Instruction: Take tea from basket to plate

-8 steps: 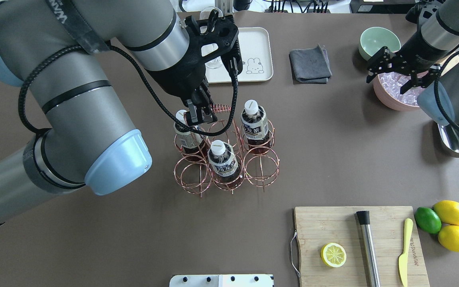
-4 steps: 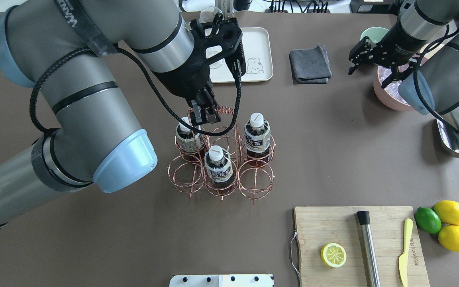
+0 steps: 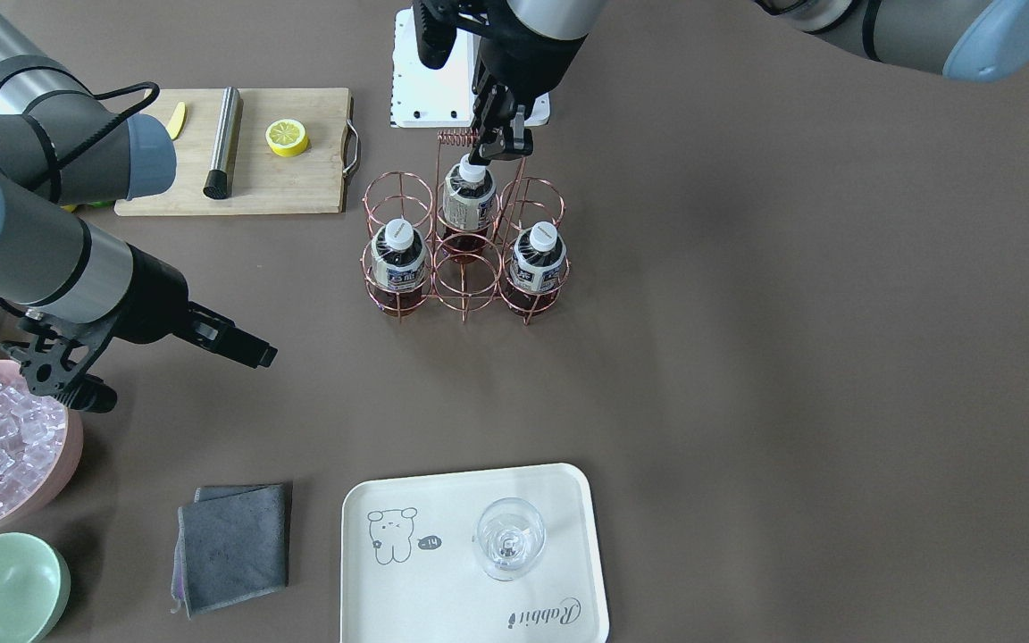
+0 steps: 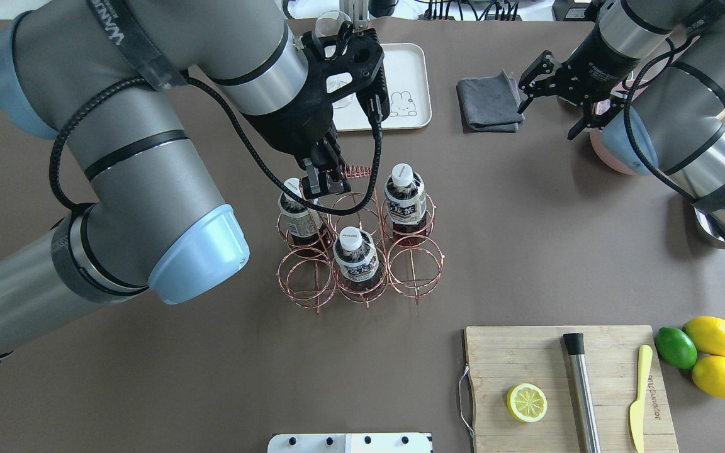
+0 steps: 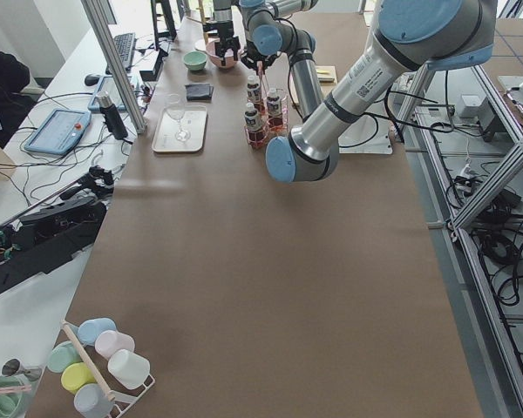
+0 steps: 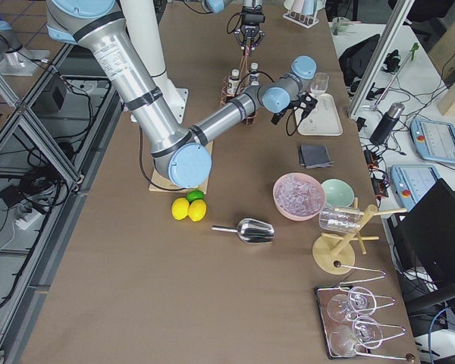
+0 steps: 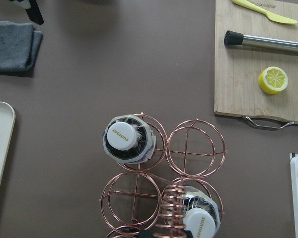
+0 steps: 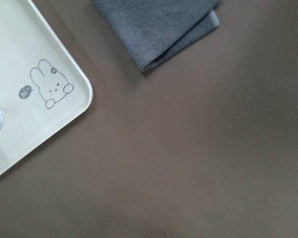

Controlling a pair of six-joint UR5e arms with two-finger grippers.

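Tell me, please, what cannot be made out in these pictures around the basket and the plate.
- Left gripper: overhead, its fingertips overlap the basket handle and the tea cap; the left wrist view's bottom edge cuts them off. Its grasp is unclear.
- Plate: overhead, the left arm covers its left half and most of the glass.
- Bottle labels: too small to read in either side view.

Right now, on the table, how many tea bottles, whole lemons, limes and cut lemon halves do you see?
Tea bottles: 3
Whole lemons: 2
Limes: 1
Lemon halves: 1
Total: 7
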